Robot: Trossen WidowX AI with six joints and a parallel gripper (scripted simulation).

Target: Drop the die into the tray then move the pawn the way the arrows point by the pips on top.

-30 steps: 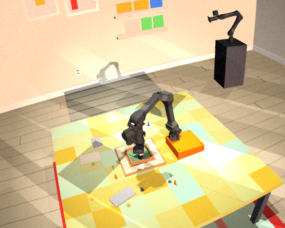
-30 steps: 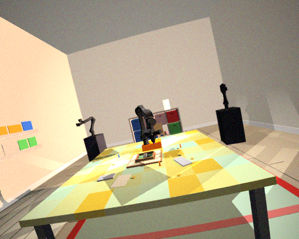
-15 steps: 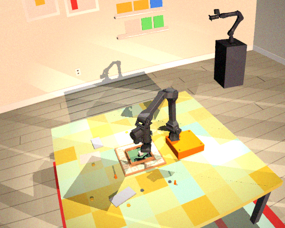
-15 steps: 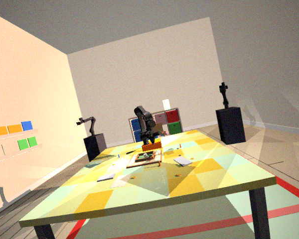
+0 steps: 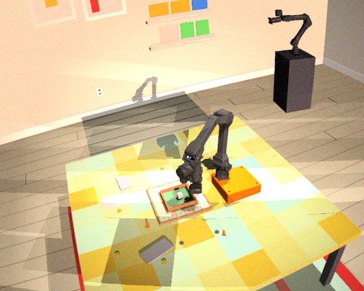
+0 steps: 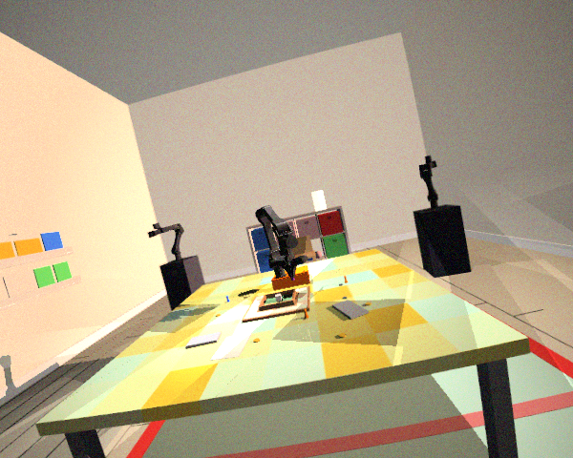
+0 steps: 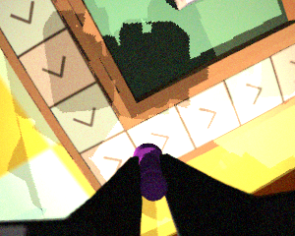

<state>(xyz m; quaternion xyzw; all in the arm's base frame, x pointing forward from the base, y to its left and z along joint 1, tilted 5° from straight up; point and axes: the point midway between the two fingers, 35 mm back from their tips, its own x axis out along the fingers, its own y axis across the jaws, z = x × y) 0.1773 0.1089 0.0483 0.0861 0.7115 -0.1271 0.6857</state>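
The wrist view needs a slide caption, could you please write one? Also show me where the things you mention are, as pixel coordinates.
Gripper [image 7: 149, 163] shut on the purple pawn [image 7: 152, 177], above the board's [image 7: 21, 74] arrow squares.

The place looks like a robotics lab or playroom-like workspace, with robot arms on black pedestals [image 5: 296, 82] [image 6: 442, 241], a patchwork-topped table [image 5: 276, 200] [image 6: 286, 374] and colored storage bins [image 6: 330, 222].
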